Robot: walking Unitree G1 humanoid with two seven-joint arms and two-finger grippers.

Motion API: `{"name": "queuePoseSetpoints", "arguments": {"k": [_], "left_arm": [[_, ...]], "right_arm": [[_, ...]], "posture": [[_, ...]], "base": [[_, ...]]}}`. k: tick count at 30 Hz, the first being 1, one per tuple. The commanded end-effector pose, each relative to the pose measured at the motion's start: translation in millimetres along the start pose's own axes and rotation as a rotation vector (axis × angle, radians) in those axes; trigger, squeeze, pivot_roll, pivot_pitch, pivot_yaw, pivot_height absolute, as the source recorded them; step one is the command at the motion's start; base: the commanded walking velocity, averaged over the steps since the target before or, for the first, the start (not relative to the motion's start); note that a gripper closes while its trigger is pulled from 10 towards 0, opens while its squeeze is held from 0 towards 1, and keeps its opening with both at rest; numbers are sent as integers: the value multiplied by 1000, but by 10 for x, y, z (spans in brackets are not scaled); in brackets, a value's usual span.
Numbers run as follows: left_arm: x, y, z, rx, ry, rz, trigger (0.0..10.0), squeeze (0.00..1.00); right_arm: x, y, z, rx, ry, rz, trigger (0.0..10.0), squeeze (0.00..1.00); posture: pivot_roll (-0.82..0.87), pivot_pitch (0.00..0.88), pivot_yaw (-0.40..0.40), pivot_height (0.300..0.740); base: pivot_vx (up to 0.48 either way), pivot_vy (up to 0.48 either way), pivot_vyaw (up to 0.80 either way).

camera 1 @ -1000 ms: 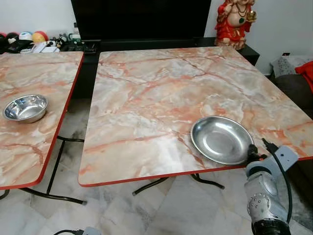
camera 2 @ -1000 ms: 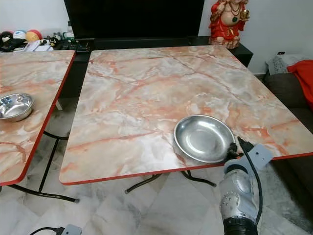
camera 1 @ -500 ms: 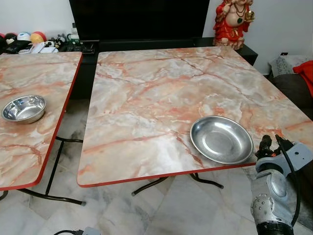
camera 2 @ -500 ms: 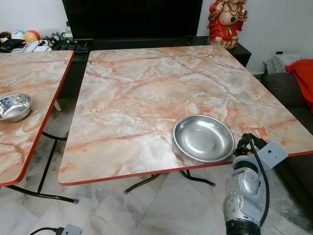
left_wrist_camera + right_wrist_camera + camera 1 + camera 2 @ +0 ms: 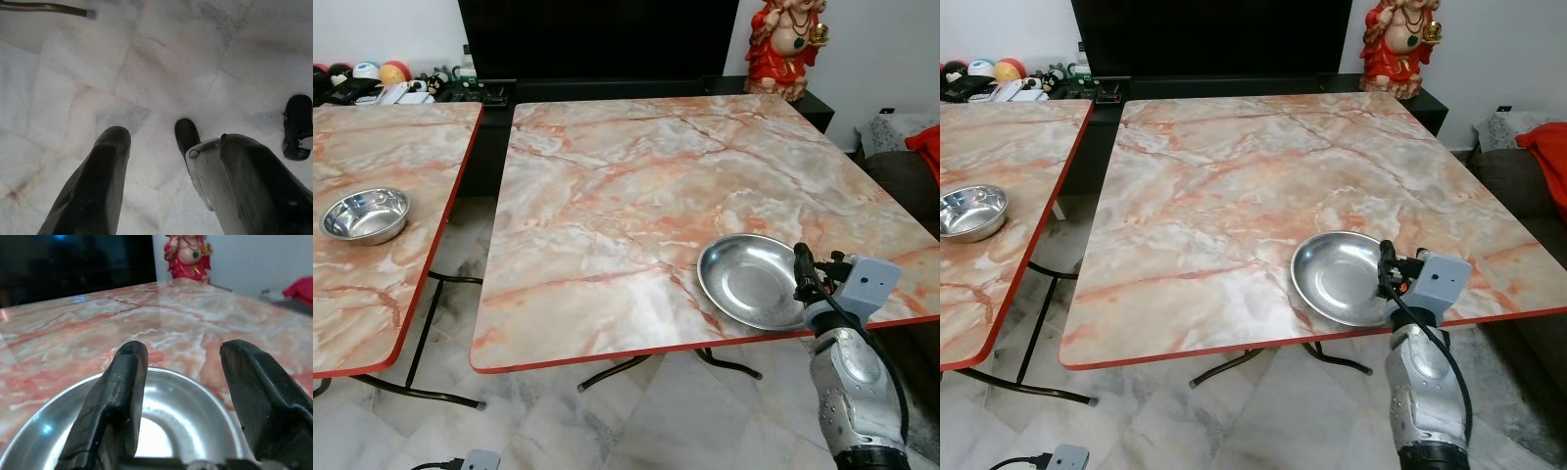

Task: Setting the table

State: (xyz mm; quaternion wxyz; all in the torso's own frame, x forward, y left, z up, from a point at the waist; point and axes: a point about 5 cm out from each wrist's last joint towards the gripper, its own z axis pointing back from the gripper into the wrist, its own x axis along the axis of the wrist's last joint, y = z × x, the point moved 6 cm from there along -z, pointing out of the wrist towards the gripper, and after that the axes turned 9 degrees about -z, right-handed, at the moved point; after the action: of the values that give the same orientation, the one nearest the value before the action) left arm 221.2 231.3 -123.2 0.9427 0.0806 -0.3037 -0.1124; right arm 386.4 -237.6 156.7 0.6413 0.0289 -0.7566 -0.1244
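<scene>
We see our right gripper (image 5: 183, 396), jaws spread wide, poised over the right rim of a shallow round steel plate (image 5: 749, 281) near the front edge of the pink marble-patterned table (image 5: 636, 186). A small steel bowl (image 5: 365, 214) sits on the neighbouring table. Our left gripper (image 5: 166, 181) hangs over pale floor tiles, jaws apart.

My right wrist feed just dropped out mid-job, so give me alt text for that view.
The right hand, its two black fingers open, sits just above the near rim of the shallow round steel plate on the pink marble-patterned table. Beyond stand a red figurine and a dark screen.
</scene>
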Motion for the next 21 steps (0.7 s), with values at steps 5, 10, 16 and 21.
{"name": "queuePoseSetpoints", "arguments": {"k": [5,10,16,21], "left_arm": [[-110,54,22,11,28,28,10000,0],[-55,24,10,3,15,35,10000,0],[-18,6,2,-5,7,29,10000,0],[-12,17,2,-4,6,23,10000,0]], "right_arm": [[-117,166,102,76,27,53,10000,0],[-104,221,121,92,10,55,10000,0],[-72,206,101,99,4,73,10000,0],[-60,214,91,98,-1,71,10000,0]], "posture": [[-45,42,-15,740],[-44,26,-6,740],[-42,26,1,740],[-41,41,3,740]], "base": [[0,0,0],[0,0,320],[0,0,800],[0,0,800]]}}
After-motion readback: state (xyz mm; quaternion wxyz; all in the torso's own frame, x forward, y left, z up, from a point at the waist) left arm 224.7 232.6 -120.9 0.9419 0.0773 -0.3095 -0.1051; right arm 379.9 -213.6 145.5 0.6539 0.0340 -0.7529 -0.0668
